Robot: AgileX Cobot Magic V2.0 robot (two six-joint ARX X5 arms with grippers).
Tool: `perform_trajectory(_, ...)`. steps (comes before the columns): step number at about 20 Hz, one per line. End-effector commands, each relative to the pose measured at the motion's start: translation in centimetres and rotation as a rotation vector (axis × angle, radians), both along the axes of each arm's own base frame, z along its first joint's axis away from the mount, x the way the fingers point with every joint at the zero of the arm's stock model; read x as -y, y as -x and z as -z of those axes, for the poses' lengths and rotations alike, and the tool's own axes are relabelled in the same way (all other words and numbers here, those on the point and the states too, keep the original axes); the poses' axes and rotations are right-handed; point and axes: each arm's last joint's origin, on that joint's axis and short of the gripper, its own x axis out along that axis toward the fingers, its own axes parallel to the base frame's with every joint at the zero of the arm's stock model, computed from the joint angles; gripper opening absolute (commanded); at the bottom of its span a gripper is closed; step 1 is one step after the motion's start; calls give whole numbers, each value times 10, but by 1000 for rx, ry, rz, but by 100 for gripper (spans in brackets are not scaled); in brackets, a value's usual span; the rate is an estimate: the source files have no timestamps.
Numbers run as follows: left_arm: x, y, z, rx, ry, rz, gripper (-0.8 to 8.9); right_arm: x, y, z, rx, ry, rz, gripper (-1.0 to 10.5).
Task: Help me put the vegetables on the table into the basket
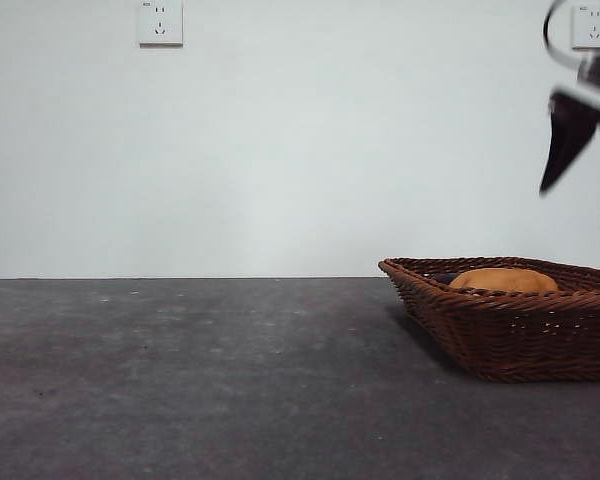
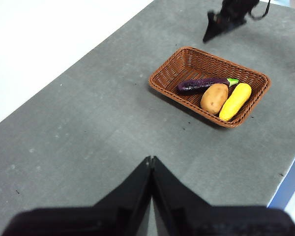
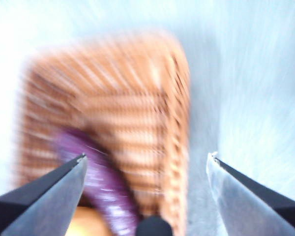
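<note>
The eggplant [image 2: 202, 85], potato [image 2: 214, 98] and yellow vegetable [image 2: 235, 101] lie side by side in the basket [image 2: 167, 74] at the table's [image 2: 103, 128] right. The right gripper [image 3: 146, 162] hangs above the basket, jaws wide and empty. The left gripper [image 2: 151, 160] waits well apart, jaws pressed together.

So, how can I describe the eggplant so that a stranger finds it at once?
Look at the brown wicker basket on the grey table. Three vegetables lie inside it, side by side. The eggplant is the slim, dark purple one with a green stem, lying beside the round brown potato, which separates it from the long yellow vegetable.
</note>
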Motion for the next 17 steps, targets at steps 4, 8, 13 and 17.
perform_trajectory(4,-1,1,-1,0,12,-7,-7,-29,63,-103,71,-146,-202,198)
perform_trajectory(8,0,-1,0,-4,8,-7,-7,-55,115,-128,57,-76,-421,-13)
perform_trajectory(13,1,-1,0,-10,10,-9,-7,-63,136,-138,52,135,-331,-12)
perform_trajectory(17,1,-1,0,-23,27,-22,-7,-61,144,-142,52,173,-270,-12)
